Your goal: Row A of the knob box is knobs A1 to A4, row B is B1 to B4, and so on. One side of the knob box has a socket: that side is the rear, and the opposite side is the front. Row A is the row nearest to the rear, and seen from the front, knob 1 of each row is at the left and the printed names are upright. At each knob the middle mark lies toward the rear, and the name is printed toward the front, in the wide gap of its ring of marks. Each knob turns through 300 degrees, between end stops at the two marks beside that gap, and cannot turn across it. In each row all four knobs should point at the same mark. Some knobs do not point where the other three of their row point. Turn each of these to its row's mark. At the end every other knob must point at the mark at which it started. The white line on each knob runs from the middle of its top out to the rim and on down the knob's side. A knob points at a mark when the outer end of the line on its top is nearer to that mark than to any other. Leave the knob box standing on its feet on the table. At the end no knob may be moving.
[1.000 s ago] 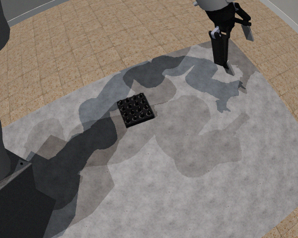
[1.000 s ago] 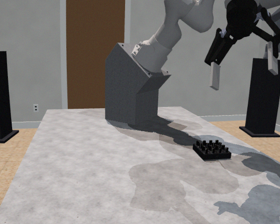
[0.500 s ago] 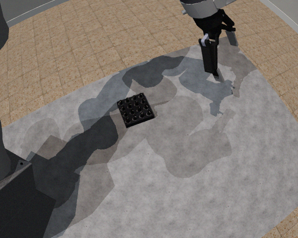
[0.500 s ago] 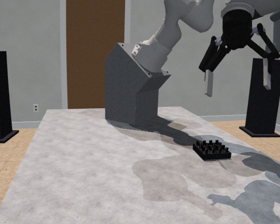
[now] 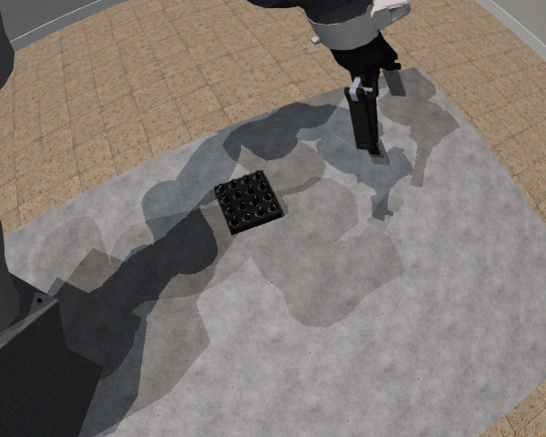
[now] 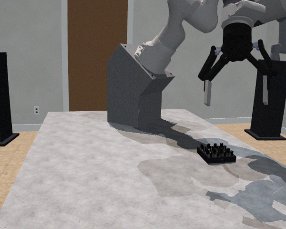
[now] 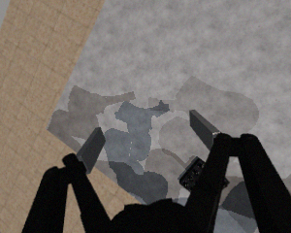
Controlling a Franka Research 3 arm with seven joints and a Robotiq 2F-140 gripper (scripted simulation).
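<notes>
The 2 fingers of the gripper [image 7: 147,136] are held wide apart over the table [image 7: 242,53]. The knob box [image 7: 190,174] is partly hidden behind 1 finger linkage. The tiled floor [image 7: 34,87] is seen beyond the table's edge.

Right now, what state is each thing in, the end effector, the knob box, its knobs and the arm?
End effector: open, nothing between its fingers, raised above the table.
Knob box: upright on the table, knobs on top, untouched by the end effector.
Knobs: standing up in a four-by-four grid; which marks they point at, cannot tell.
Arm: raised, reaching out over the table.
</notes>
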